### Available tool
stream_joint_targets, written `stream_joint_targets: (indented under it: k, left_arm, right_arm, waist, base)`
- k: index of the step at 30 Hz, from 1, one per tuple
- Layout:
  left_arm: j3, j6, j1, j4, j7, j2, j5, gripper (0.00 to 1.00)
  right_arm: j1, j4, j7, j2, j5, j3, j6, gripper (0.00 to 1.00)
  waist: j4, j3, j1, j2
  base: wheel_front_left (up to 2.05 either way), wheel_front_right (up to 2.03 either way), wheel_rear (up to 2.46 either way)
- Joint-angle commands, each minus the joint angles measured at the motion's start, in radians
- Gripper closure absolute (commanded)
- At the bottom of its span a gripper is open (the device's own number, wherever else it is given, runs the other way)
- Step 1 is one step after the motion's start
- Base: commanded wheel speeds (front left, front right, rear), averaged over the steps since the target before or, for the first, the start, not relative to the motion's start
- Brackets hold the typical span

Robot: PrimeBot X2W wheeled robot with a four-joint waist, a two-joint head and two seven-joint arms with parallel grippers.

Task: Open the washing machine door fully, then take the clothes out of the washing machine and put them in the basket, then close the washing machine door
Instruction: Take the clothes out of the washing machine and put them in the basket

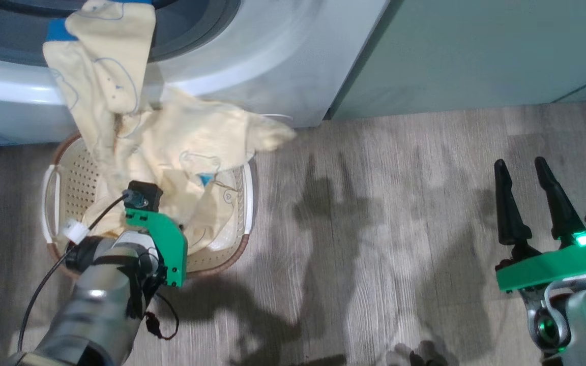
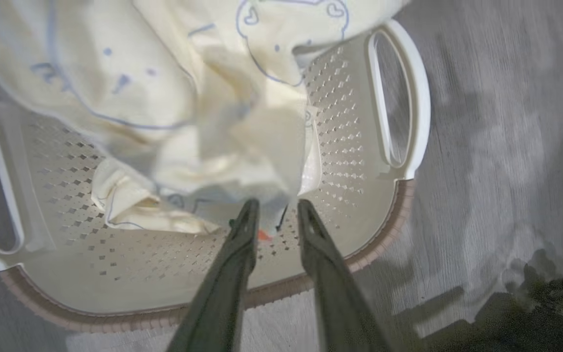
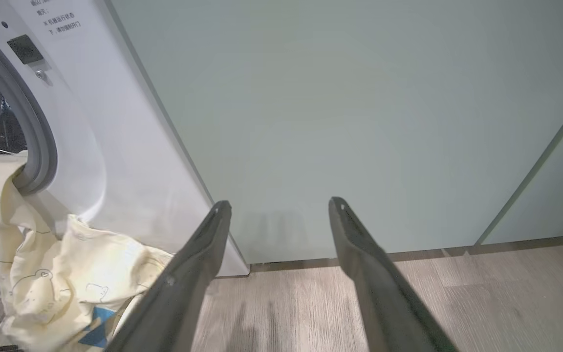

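The clothes are pale cream-yellow fabric with blue patches. They hang from the drum mouth of the white washing machine down into the cream perforated basket on the floor in front of it. In the left wrist view my left gripper points into the basket; its fingers are parted, with the clothes bunched just past the tips. My right gripper stands open and empty over the floor at the right, well clear of the basket. The washing machine door is out of view.
A sage-green cabinet panel stands right of the machine and fills most of the right wrist view beyond my right gripper. Grey wood-look floor spreads between the basket and the right arm. A dark cable loops near my left wrist.
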Motion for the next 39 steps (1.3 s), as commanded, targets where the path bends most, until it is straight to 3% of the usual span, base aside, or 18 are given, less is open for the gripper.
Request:
stream_joint_targets:
  k: [1, 3, 23, 31, 39]
  left_arm:
    - [0.024, 0.008, -0.004, -0.004, -0.015, 0.034, -0.011, 0.31]
    - [0.027, 0.007, -0.004, -0.001, -0.027, 0.037, -0.017, 0.0]
    - [0.125, 0.016, -0.045, -0.086, -0.249, 0.075, -0.121, 0.0]
    - [0.216, 0.05, 0.111, -0.347, -0.254, 0.111, -0.138, 0.0]
    - [0.286, 0.091, 0.338, -0.593, -0.254, 0.102, -0.136, 0.0]
  right_arm:
    - [-0.007, -0.028, -0.01, -0.017, 0.004, 0.01, 0.003, 0.0]
    - [-0.006, -0.025, -0.01, -0.016, 0.004, 0.008, 0.003, 0.0]
    - [0.055, -0.007, -0.01, -0.007, 0.001, 0.012, 0.003, 0.0]
    - [0.099, -0.002, -0.01, -0.008, -0.001, 0.009, 0.003, 0.0]
    - [0.138, 0.003, -0.01, -0.016, -0.002, 0.006, 0.003, 0.0]
  waist:
    - [0.0, -0.005, -0.0002, 0.0]
    - [0.002, -0.013, -0.0002, 0.0]
    - [0.022, -0.153, -0.0002, 0.0]
    - [0.029, -0.224, -0.0002, 0.0]
    - [0.041, -0.296, -0.0002, 0.0]
  base:
    - [0.0, 0.0, 0.0]
    - [0.0, 0.0, 0.0]
    - [0.0, 0.0, 0.0]
    - [0.0, 0.0, 0.0]
    - [0.0, 0.0, 0.0]
